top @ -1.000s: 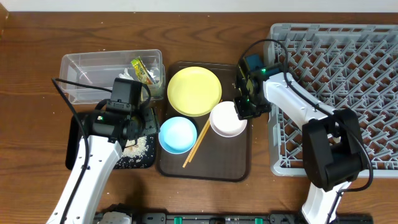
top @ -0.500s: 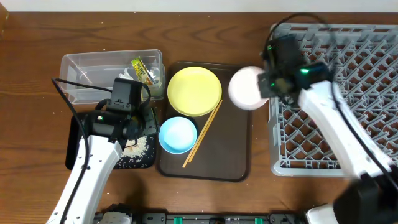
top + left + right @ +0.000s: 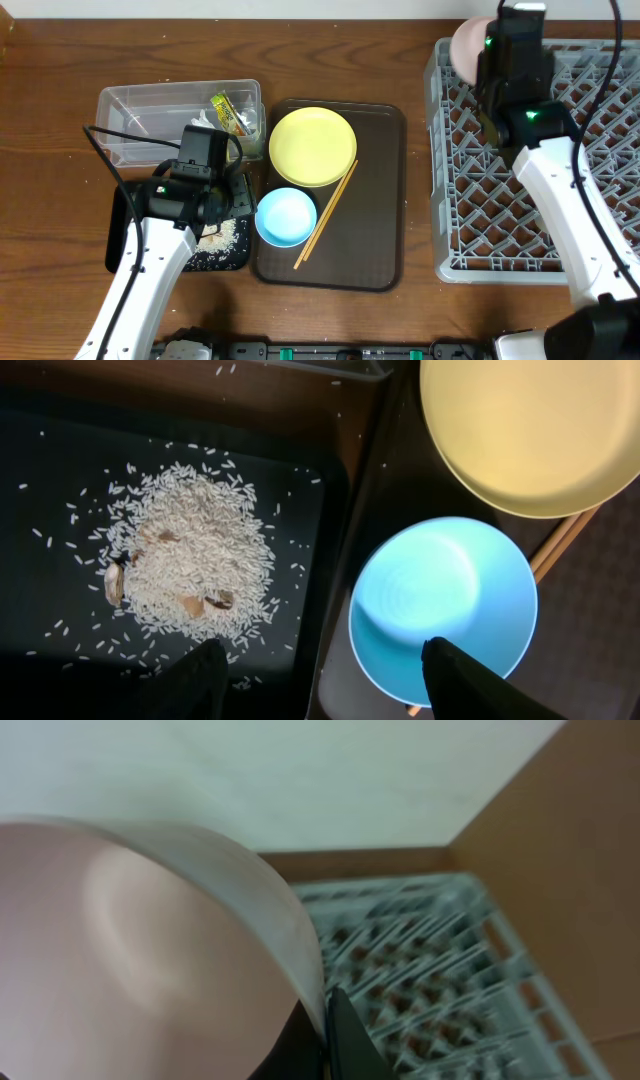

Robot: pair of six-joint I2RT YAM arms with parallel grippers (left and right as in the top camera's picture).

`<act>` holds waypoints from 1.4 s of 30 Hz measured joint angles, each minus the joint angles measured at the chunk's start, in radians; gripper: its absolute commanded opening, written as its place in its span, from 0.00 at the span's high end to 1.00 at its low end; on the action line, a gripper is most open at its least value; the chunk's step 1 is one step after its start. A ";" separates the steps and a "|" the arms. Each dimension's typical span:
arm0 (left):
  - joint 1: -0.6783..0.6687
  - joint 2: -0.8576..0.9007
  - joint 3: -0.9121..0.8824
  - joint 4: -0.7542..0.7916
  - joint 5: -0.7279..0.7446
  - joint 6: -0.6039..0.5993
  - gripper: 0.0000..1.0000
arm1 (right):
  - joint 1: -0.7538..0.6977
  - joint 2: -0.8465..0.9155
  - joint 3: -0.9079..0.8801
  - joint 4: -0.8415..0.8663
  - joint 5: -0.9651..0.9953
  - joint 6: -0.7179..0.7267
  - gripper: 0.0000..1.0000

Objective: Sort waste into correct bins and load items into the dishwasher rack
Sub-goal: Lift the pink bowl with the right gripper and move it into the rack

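Observation:
My right gripper (image 3: 325,1025) is shut on the rim of the white bowl (image 3: 150,950) and holds it tilted above the far left corner of the grey dishwasher rack (image 3: 540,160); the bowl (image 3: 466,50) shows in the overhead view beside the arm. My left gripper (image 3: 320,680) is open and empty, straddling the edge between the black tray (image 3: 125,215) with rice scraps (image 3: 190,565) and the light blue bowl (image 3: 440,600). The yellow plate (image 3: 312,146), the blue bowl (image 3: 286,216) and the chopsticks (image 3: 328,212) lie on the brown serving tray (image 3: 380,200). The yellow-green wrapper (image 3: 228,112) and white scrap (image 3: 203,121) lie in the clear tub (image 3: 150,110).
The rack fills the right side of the table. Bare wooden table lies at the far left and along the back.
My right gripper has lifted the white bowl off the brown tray and carried it right and back over the rack's far left corner. The left arm has not moved.

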 measured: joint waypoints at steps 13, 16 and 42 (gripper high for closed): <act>0.000 0.000 0.000 0.000 0.000 0.000 0.34 | -0.070 0.219 0.000 0.191 0.062 -0.228 0.99; 0.000 0.000 0.000 0.000 0.000 -0.001 0.34 | -0.072 0.264 0.000 0.191 0.063 -0.239 0.99; 0.000 0.000 0.000 0.000 0.000 -0.004 0.35 | -0.069 0.319 0.001 0.215 0.071 -0.233 0.99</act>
